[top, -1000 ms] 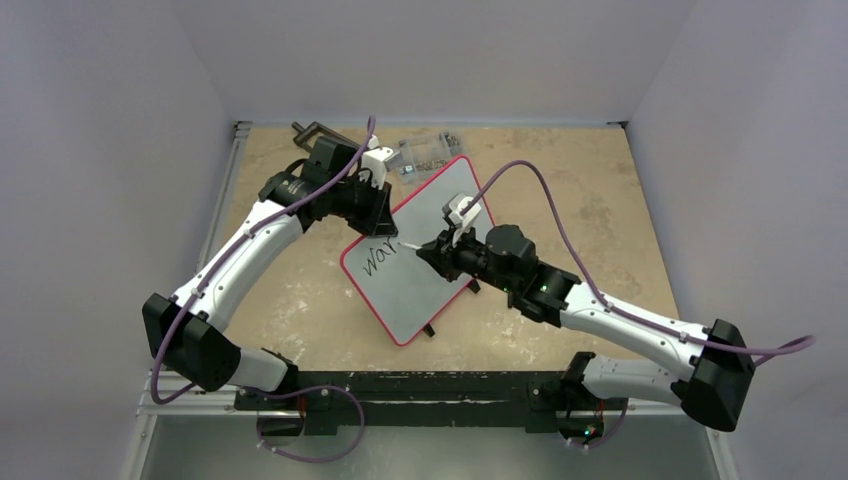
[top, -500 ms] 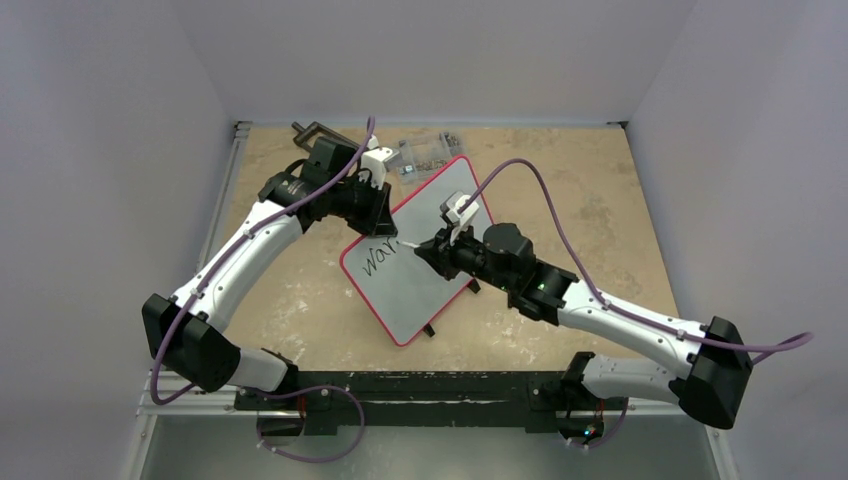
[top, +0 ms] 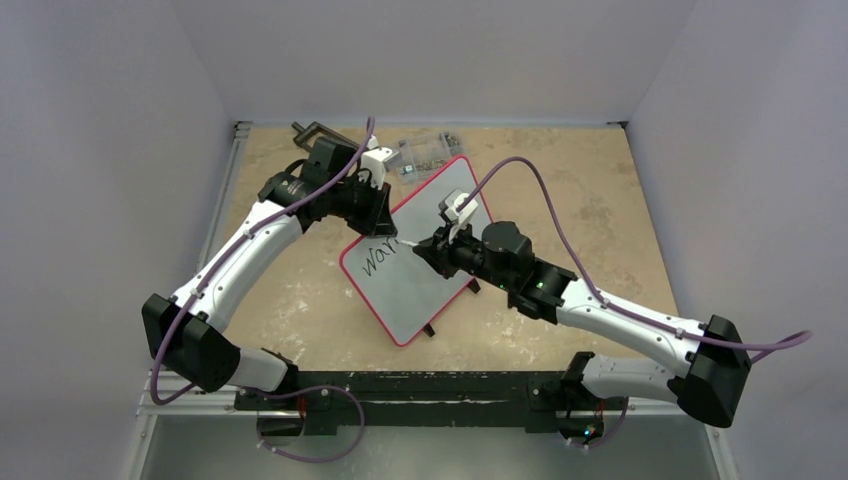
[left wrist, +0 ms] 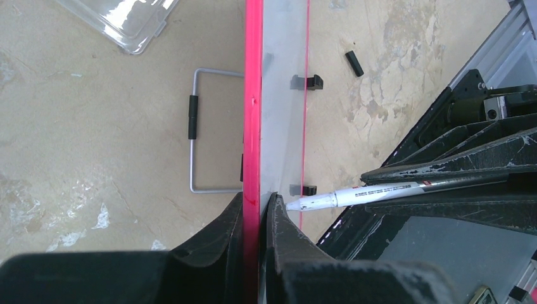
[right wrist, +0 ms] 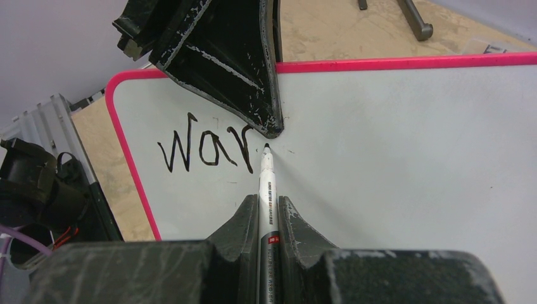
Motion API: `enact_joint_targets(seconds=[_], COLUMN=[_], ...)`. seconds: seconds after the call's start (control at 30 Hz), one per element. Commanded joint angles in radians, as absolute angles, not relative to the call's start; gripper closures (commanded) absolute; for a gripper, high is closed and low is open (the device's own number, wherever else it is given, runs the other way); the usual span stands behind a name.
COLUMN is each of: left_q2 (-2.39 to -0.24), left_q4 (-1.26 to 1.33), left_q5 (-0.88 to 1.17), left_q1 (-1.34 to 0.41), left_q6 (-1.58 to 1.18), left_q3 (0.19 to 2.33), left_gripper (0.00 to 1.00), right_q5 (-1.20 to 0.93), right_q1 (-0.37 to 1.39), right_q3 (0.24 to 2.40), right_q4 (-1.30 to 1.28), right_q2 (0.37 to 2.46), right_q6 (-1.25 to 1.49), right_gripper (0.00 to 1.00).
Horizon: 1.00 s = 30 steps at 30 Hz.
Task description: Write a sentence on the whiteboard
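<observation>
At the centre of the table (top: pixel 580 200) sits the whiteboard (top: pixel 412 295), its ten-o'clock edge pinched by the left gripper (left wrist: pixel 256 201). The right gripper (right wrist: pixel 267 204) pinches a marker (right wrist: pixel 266 174), tip at three o'clock of the letters (right wrist: pixel 202 149) "war"; likely next: a steady "m" stroke.

I note the left claw (top: pixel 385 225) gripping the whiteboard (top: pixel 420 290); the right claw (top: pixel 421 250) holds a marker (top: pixel 408 243) at the sentence (top: pixel 377 259).

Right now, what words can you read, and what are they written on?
"war": black handwritten letters on the whiteboard.
Tiny print along the marker: too small to read.
No other text shows.
</observation>
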State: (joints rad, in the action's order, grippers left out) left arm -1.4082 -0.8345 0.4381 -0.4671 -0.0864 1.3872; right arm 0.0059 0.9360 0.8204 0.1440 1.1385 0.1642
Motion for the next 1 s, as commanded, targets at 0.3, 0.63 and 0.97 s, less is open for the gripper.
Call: enact_joint_targets(seconds=[0.3, 0.63, 0.97], left_q2=[-1.408, -1.408, -1.407], left_q4=[-0.897, -0.897, -0.899], left_q5=[0.166, 0.166, 0.166], left_q1=[-0.459, -0.459, -0.458], left_q6=[0.023, 0.024, 0.025], left_q3=[1.361, 1.360, 1.361], left_gripper=[1.00, 1.00, 1.00], right_q5=[0.016, 0.014, 0.030], right_q1=[0.934, 0.934, 0.934], right_q3=[0.782, 0.802, 0.864], right_q4=[0.164, 0.166, 0.165], right_q2=[1.105, 1.120, 1.146], right_q6=[0.166, 0.168, 0.154], right_gripper=[1.00, 1.00, 1.00])
